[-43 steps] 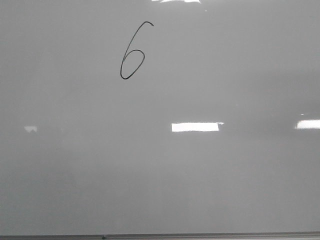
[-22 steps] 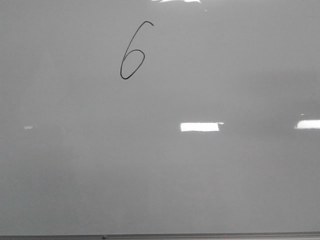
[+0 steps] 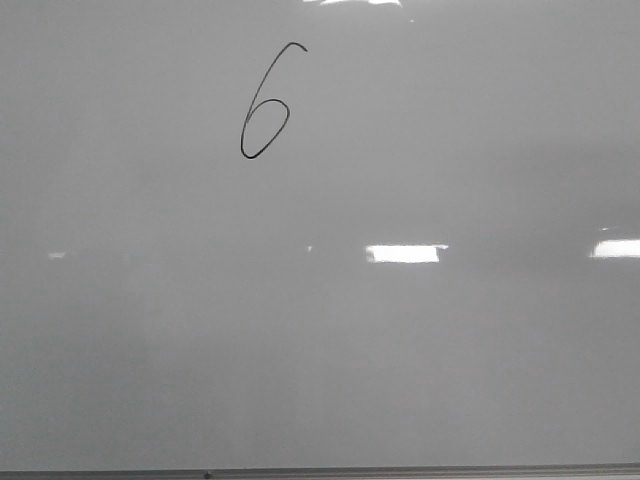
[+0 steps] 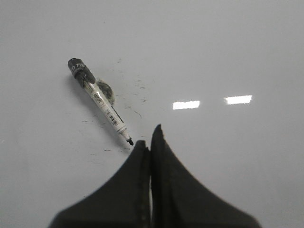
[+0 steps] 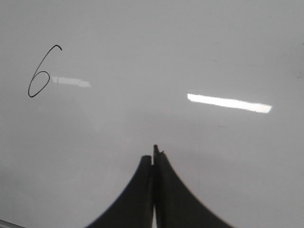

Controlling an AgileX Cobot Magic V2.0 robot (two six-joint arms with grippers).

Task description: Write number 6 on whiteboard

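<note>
The number 6 [image 3: 265, 103] is drawn high on the whiteboard [image 3: 320, 350], left of centre; the marker [image 4: 99, 101] lies uncapped by the left tool [image 4: 147, 142]. Both tools (right [image 5: 154, 154]) are closed, empty; retreat should avoid smudging

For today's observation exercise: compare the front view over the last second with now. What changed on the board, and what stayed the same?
Only glare shifted: the middle light reflection narrowed from its left end. The number 6 and the whiteboard stayed as they were.
</note>
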